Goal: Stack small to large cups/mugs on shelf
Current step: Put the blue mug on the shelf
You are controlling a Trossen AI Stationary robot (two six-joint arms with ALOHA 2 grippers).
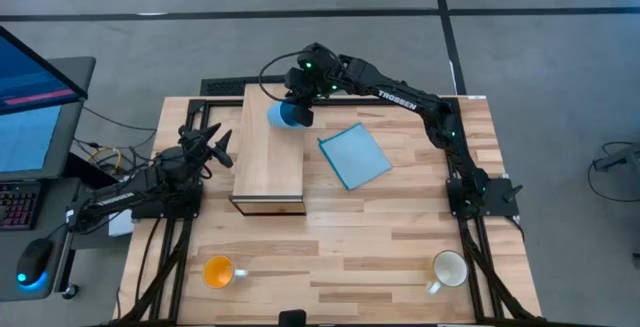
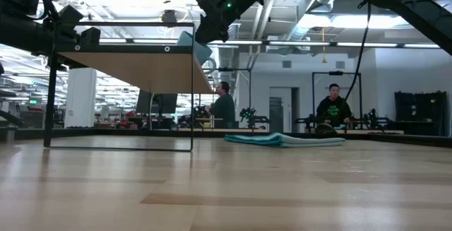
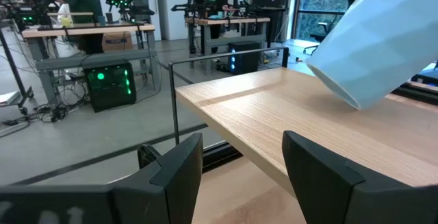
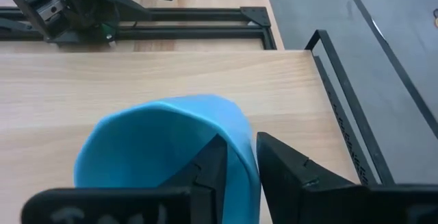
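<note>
My right gripper (image 1: 298, 109) is shut on the small light-blue mug (image 1: 280, 115) over the far end of the light-wood shelf (image 1: 268, 157). The mug is tilted, its base toward my left arm; it also shows in the left wrist view (image 3: 383, 39). My left gripper (image 1: 222, 147) is open and empty, just left of the shelf, pointing at it. The orange mug (image 1: 218, 270) stands on its base near the table's front left. The cream-white mug (image 1: 450, 267) stands near the front right. My right gripper pinches the light-blue mug's wall (image 4: 245, 157) at its mouth end between the two fingers. One finger (image 4: 211, 164) seems to be inside and the other (image 4: 291, 170) outside. The fingers slant down from the table's right. The mug hangs tilted just over the shelf top; whether it touches, I cannot tell.
A flat blue square sheet (image 1: 355, 155) lies on the table right of the shelf. A black frame rail (image 4: 342, 94) runs along the shelf's far end. People are at benches (image 2: 333, 107) in the room beyond the table.
</note>
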